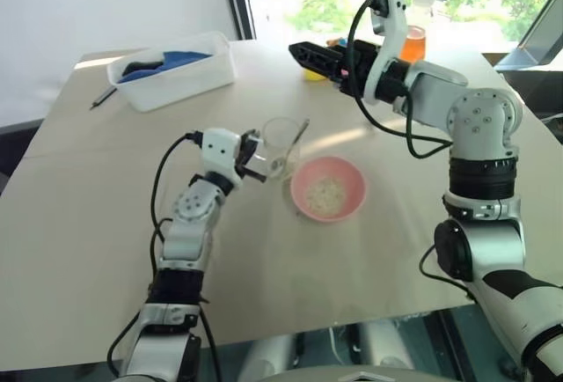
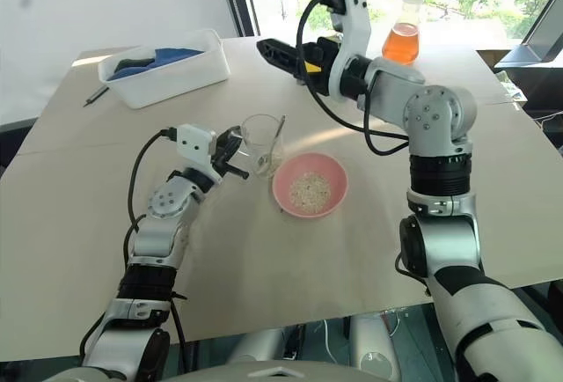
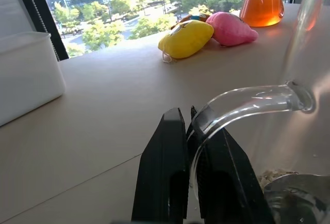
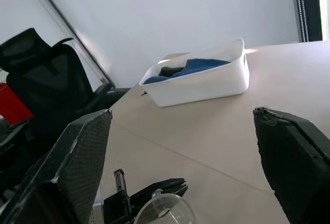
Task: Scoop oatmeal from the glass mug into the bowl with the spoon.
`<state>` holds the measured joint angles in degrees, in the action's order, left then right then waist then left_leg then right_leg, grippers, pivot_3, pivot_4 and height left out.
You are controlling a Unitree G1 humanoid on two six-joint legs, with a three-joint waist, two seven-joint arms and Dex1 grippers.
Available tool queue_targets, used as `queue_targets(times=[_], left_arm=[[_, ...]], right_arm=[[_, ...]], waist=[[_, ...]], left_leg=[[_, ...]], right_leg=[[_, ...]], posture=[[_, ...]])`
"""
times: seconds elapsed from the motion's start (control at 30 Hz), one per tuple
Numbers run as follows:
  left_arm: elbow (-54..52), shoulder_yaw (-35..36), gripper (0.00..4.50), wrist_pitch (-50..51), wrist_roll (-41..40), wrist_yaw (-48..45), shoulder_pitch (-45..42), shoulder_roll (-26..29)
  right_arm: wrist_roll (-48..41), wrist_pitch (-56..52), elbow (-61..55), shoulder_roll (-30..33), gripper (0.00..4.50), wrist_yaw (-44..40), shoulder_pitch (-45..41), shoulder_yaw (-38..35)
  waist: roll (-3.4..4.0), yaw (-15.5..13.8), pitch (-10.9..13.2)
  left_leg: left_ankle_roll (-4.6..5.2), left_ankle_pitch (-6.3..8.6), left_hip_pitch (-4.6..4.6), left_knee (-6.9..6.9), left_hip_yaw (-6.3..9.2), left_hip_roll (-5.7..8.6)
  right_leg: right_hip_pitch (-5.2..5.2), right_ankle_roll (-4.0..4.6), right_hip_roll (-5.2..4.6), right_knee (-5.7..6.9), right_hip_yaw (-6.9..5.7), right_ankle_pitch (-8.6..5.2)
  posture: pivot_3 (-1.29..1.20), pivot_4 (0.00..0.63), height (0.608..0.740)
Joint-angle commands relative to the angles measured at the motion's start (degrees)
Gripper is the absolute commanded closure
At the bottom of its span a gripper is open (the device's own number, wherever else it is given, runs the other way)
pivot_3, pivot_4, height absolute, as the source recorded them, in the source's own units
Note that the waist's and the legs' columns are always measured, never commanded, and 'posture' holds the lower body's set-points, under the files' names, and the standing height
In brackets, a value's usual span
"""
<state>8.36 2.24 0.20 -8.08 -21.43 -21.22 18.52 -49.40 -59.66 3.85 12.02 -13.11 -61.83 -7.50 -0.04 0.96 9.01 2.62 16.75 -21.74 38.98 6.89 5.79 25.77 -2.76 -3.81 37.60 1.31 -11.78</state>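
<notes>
Sunlit windows with green trees run behind a pale beige table [image 1: 106,250] that fills most of the head views. Near the centre of the frame stands the glass mug [image 1: 281,146], with the spoon [image 1: 296,142] leaning inside it, handle up toward the right. Just right of and below the mug sits the pink bowl [image 1: 328,188], holding a small heap of oatmeal [image 1: 325,193]. The left gripper [image 1: 255,162] is clamped narrowly on the mug's handle. The right gripper [image 1: 303,52] hangs in the upper middle of the frame, above the table and well apart from the mug, its fingers spread wide and holding nothing. A white tub [image 1: 172,69] lies at upper left, a flask of orange liquid [image 2: 401,39] at upper right. No writing or labels can be read anywhere.
</notes>
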Motion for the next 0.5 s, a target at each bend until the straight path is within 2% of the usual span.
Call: queue_targets(times=[0.03, 0.07, 0.13, 0.5], left_arm=[[2.17, -0.7, 3.42, 1.89, 1.96, -0.17, 1.91, 0.81], [2.21, -0.73, 3.11, 1.92, 2.08, -0.18, 1.87, 0.81], [2.32, -0.78, 2.13, 1.98, 2.36, -0.15, 1.77, 0.76], [1.04, 0.21, 2.13, 1.31, 3.27, 0.74, 2.26, 1.0]], right_arm=[[0.26, 1.6, -0.76, 0.36, 0.09, -0.99, -2.71, -1.88], [0.38, 1.61, -0.81, 0.37, 0.09, -1.02, -2.66, -1.99], [0.67, 1.6, -0.82, 0.35, 0.09, -1.08, -2.58, -2.2], [1.81, 2.2, 0.04, 0.1, 0.09, -1.53, -3.1, -2.84]], waist=[[0.03, 0.04, 0.02], [0.02, -0.05, 0.02], [0.03, -0.27, 0.02], [0.03, -0.25, 0.02]], left_leg=[[0.0, 0.0, 0.0, 0.0, -0.02, 0.0], [0.0, 0.0, -0.02, 0.0, -0.03, 0.01], [0.0, 0.0, -0.06, 0.0, 0.04, 0.0], [0.0, 0.0, -0.07, 0.0, 0.05, 0.04]], right_leg=[[0.01, 0.0, 0.0, 0.0, 0.0, 0.0], [0.03, 0.0, 0.0, 0.01, 0.0, 0.0], [0.03, 0.0, -0.01, -0.02, -0.01, 0.0], [0.02, 0.0, -0.06, -0.03, 0.0, 0.0]], posture=[[0.0, 0.15, 0.74], [0.0, 0.15, 0.74], [0.0, 0.15, 0.74], [0.0, 0.15, 0.74]])
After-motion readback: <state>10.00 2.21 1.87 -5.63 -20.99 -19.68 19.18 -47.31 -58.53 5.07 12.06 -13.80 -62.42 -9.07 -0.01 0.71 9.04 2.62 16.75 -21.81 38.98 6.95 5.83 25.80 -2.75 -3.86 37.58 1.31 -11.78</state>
